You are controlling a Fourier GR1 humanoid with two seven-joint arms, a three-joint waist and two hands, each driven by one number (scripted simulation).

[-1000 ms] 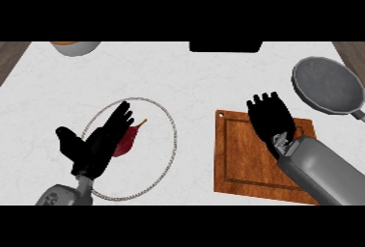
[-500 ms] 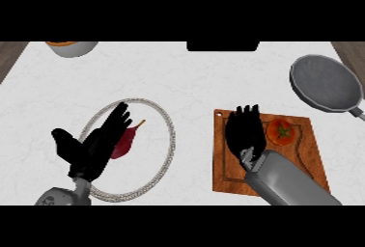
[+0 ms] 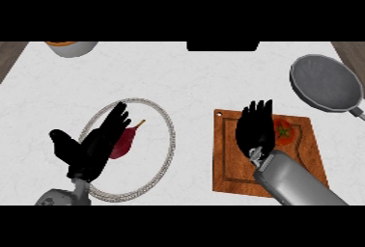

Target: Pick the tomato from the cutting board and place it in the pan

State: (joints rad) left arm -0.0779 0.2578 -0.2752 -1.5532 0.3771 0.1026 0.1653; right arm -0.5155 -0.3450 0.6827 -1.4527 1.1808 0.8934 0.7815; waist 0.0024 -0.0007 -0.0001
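One view only, the head view, looking steeply down on a white worktop [image 3: 200, 82]. The tomato [image 3: 286, 133] is red, round, with a small green stem cap showing on its upper face. It has no long axis to speak of, and the stem cap faces up toward the viewer. It lies on the wooden board [image 3: 235, 169], in the board's upper right part, at about 1 o'clock from the board's middle.

The right hand [image 3: 254, 129] lies over the board just beside the tomato, at the tomato's 9 o'clock, fingers straight and pointing to 12 o'clock. It is released and grasps nothing. Whether it touches the tomato I cannot tell. Its grey forearm runs off toward 5 o'clock.

The pan [image 3: 327, 83], grey and round, sits at about 1 o'clock from the tomato, well apart from it, with its handle running toward 4 o'clock at the view's right edge.

The left hand [image 3: 96, 144] rests open at the lower left, fingers straight and aimed at about 1 o'clock, over a round plate [image 3: 168, 140] with a pale rim. A dark red thing [image 3: 127, 142] with a thin stem lies on the plate, partly hidden by the fingers.

A bowl [image 3: 71, 47] shows at the upper left edge, and a black shape [image 3: 222, 46] at the top middle.
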